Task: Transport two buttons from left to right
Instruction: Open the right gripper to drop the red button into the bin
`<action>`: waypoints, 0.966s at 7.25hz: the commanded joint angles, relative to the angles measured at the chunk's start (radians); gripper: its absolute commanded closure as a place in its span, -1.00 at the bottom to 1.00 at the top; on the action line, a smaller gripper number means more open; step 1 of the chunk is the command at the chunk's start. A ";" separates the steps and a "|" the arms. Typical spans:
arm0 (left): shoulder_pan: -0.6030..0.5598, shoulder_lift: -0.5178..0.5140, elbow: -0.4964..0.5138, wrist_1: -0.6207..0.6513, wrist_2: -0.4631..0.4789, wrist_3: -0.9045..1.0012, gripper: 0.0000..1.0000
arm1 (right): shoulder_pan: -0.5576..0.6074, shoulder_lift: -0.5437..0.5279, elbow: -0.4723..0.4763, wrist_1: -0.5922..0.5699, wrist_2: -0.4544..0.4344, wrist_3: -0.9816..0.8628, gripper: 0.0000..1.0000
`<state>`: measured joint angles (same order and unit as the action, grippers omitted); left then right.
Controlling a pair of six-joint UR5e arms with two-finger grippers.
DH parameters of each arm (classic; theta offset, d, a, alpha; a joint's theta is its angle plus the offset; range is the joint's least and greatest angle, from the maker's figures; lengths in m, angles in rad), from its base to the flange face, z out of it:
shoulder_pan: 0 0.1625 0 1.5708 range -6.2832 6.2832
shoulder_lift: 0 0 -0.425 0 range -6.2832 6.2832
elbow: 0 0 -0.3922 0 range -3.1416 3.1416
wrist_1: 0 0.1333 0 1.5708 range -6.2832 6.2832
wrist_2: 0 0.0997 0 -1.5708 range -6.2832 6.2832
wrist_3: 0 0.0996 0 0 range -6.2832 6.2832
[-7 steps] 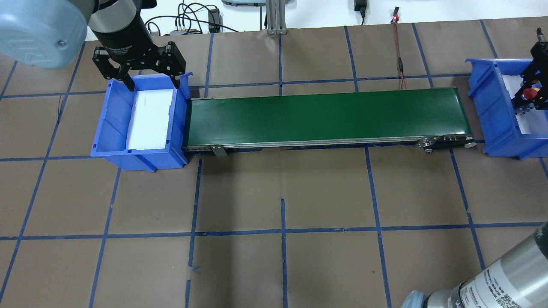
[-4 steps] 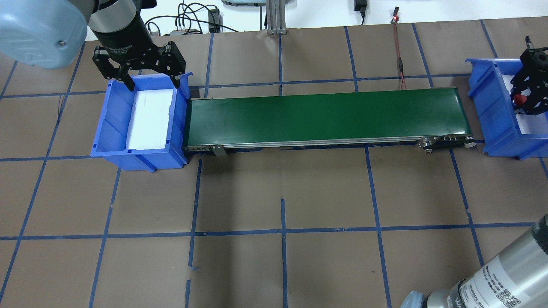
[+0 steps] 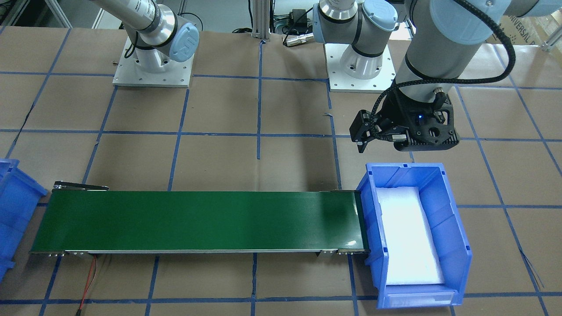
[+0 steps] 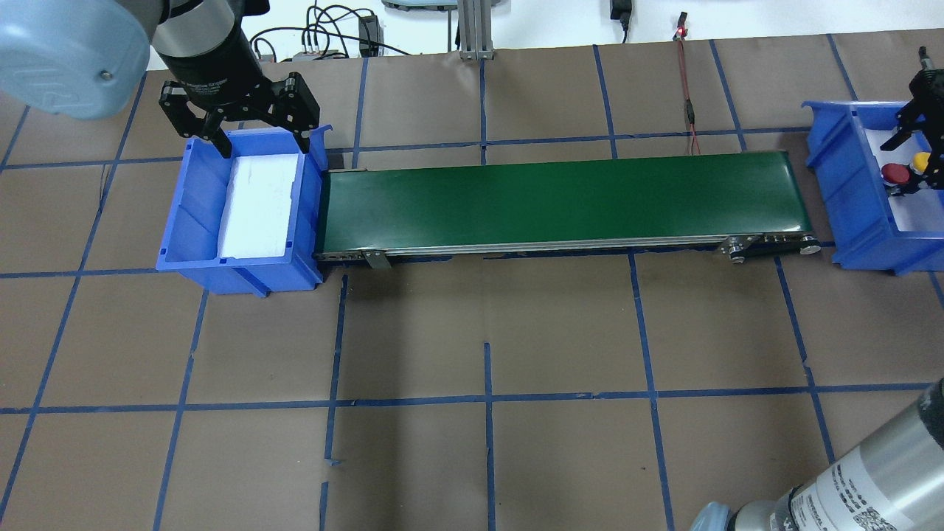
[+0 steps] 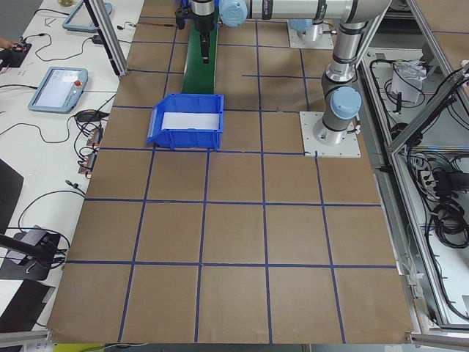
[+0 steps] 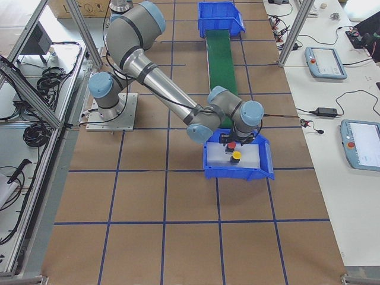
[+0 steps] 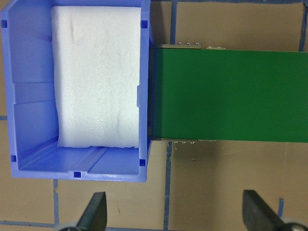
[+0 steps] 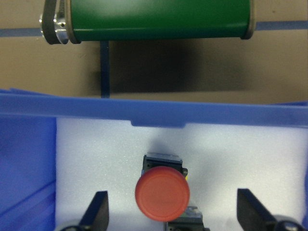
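Inside the right bin [image 4: 841,184], on its foam pad [image 8: 240,154], the red button [image 4: 893,174] and the yellow button [image 4: 921,161] are seen close together, caps up. The right pincer [image 8: 174,211] is held spread above them, with a finger on either side of the red button and clear of it; nothing is gripped. Only the red cap is shown plainly by the right wrist camera, whereas both caps are made out from overhead and from the bench's right end. In the front-facing view this bin is cut off at the edge and neither button is shown.

The left pincer [image 4: 262,140] is likewise spread and is hung well above the left bin [image 4: 192,221]; a second foam pad [image 7: 96,77] is shown there by the left wrist camera. A green belt [image 4: 560,195] is laid between the two bins.

The bench [image 4: 516,332] is covered in brown paper marked into squares with blue tape, and a red wire [image 4: 686,88] is trailed across its far side. Control tablets [image 6: 325,62] on white side tables are shown best by the end views, along with aluminium framing.
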<state>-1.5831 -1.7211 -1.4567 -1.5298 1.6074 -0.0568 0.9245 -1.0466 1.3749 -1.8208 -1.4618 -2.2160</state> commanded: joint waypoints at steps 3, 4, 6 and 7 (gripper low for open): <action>0.000 0.000 -0.001 0.000 0.000 0.000 -1.00 | 0.127 -0.237 -0.051 0.240 0.011 0.432 -1.00; 0.000 0.000 0.001 0.000 0.000 0.000 -1.00 | 0.219 -0.260 -0.050 0.256 0.009 0.587 -1.00; 0.000 0.000 0.001 0.002 0.000 0.000 -1.00 | 0.373 -0.318 -0.042 0.307 0.011 0.915 -1.00; -0.002 0.000 -0.001 0.000 -0.001 0.000 -1.00 | 0.439 -0.322 -0.045 0.311 -0.012 1.067 -1.00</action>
<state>-1.5835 -1.7211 -1.4561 -1.5287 1.6070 -0.0568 1.2749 -1.3526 1.3309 -1.5228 -1.4562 -1.3545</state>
